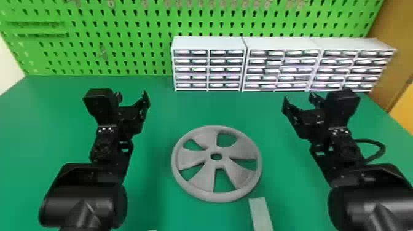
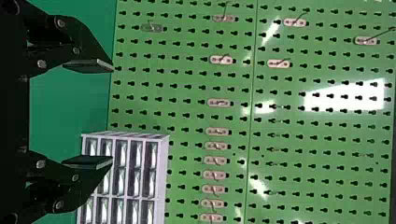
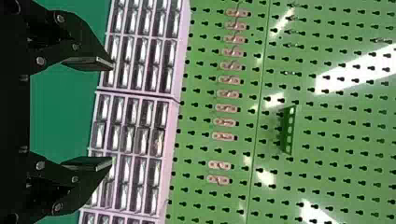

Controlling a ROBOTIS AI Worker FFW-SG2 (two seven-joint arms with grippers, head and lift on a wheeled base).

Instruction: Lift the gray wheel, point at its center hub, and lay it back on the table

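Observation:
The gray wheel [image 1: 196,195] lies flat on the green table [image 1: 153,190], between the two arms, with its round center hub [image 1: 216,156] facing up. My left gripper [image 1: 132,94] is above the table to the wheel's left and farther back, open and holding nothing. On the other side, my right gripper [image 1: 299,99] stands open beyond the wheel's right edge. Wide gaps separate the fingers of the left gripper [image 2: 112,114] in the left wrist view and of the right gripper [image 3: 112,114] in the right wrist view. Neither gripper touches the wheel.
White drawer cabinets [image 1: 209,43] line the table's back from the middle to the right. Behind them rises a green pegboard [image 1: 123,40] with small hooks. A pale flat strip [image 1: 260,213] lies just in front of the wheel, toward the right. A black cable loops beside the right arm.

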